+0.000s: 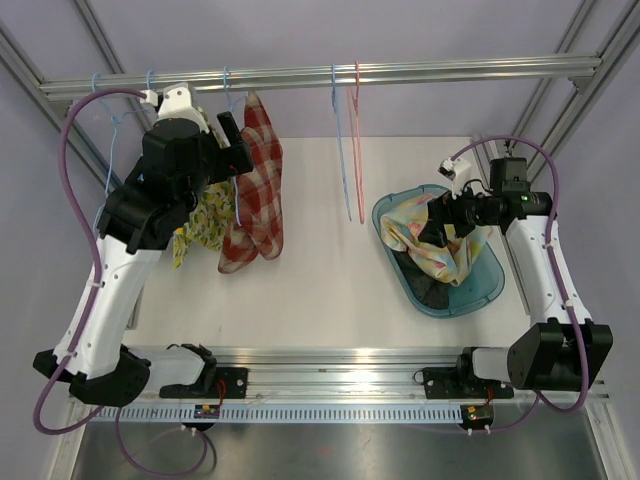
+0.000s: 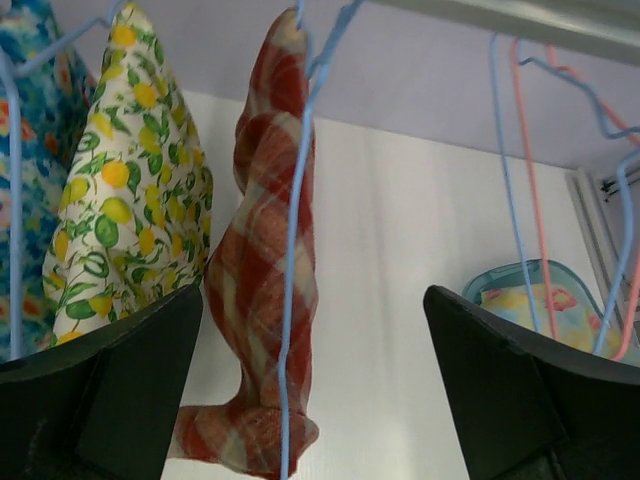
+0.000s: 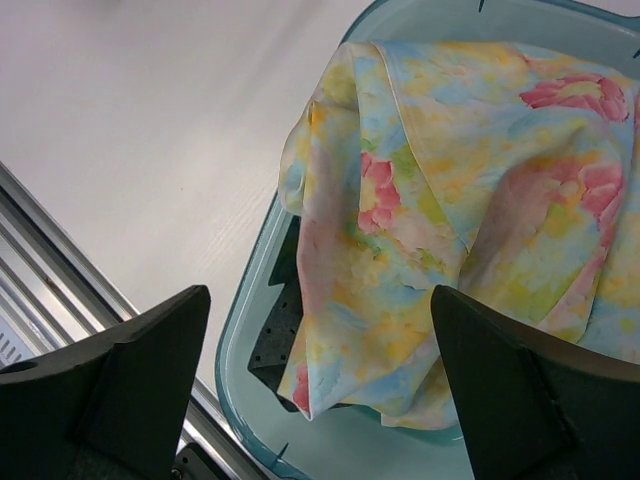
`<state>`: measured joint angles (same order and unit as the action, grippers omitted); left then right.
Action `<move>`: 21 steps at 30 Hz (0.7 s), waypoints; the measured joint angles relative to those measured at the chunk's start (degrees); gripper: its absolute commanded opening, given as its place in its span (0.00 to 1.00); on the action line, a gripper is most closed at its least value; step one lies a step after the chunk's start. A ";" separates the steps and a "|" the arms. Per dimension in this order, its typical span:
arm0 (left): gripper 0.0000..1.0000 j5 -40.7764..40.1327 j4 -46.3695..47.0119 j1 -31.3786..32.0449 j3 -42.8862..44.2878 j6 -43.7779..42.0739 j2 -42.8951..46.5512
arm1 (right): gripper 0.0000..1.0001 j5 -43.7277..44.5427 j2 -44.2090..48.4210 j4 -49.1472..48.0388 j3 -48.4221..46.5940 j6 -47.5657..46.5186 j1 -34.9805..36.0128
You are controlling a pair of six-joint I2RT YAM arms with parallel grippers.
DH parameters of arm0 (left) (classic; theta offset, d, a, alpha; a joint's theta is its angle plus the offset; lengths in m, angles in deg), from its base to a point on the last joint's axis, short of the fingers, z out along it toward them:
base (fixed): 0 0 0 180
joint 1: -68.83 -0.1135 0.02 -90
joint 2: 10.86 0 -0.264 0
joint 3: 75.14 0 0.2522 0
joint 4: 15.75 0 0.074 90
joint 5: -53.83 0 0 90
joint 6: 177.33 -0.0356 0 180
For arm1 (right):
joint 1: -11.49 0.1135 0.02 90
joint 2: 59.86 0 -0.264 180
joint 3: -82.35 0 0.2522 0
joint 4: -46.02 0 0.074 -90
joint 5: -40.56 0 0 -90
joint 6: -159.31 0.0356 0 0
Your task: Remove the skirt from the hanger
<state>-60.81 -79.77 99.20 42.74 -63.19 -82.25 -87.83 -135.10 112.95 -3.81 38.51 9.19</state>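
Your rack explains most of the placing. The aluminium rail (image 1: 320,72) spans the back of the frame, so whatever is hooked on it hangs free above the table (image 1: 320,290), where an arm can reach it from the near side. The plaid skirt (image 2: 250,300), red and cream, is the task's garment by my reading. It hangs toward the left end of the rail on its blue hanger (image 2: 297,200), long and narrow with its lower end bunched, just beside a lemon-print garment (image 2: 125,200). Off to the right the teal basket (image 1: 490,285) sits on the table, probably as the drop place, since a pastel floral cloth (image 3: 430,200) already lies heaped in it. Your left gripper (image 2: 312,300) is lifted to hanging height and aimed squarely at the skirt. Its fingers are spread wide and grip nothing; cloth and hanger wire are framed in the gap and I see no contact. That reads as a line-up for a grasp not yet made. Your right gripper (image 3: 320,295) hovers over the basket cloth, likewise spread wide and holding nothing, well apart from the skirt. Two empty hangers (image 1: 358,150) dangle mid-rail between the arms. The table is plain matte white with slotted aluminium bars along its near edge. Pale lilac-grey walls close in the booth behind the frame posts.
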 measured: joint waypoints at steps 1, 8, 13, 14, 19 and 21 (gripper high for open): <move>0.91 1.01 -0.76 -1.64 -0.15 0.63 -0.50 | 1.00 -0.35 0.15 -0.37 0.04 0.11 0.00; 0.69 9.35 -0.50 -8.59 -2.91 1.64 -2.71 | 1.00 -3.72 1.57 -1.55 0.66 1.07 0.00; 0.45 11.93 2.45 -9.62 -4.87 -1.14 -4.63 | 0.97 -5.99 3.15 -1.68 0.96 1.18 0.00; 0.40 12.41 3.26 -9.77 -5.55 -1.79 -4.98 | 0.97 -6.38 3.58 -1.75 0.96 1.18 0.00; 0.00 14.40 6.97 -10.21 -8.44 -5.27 -6.75 | 0.96 -8.22 5.51 -1.95 0.96 1.11 0.00; 0.00 15.08 8.55 -10.21 -9.46 -6.19 -6.78 | 0.95 -8.90 6.08 -1.92 0.96 1.11 0.00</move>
<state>-45.73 -71.22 89.00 33.27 -69.38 -89.03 -96.72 -129.02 111.03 -2.85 39.62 9.19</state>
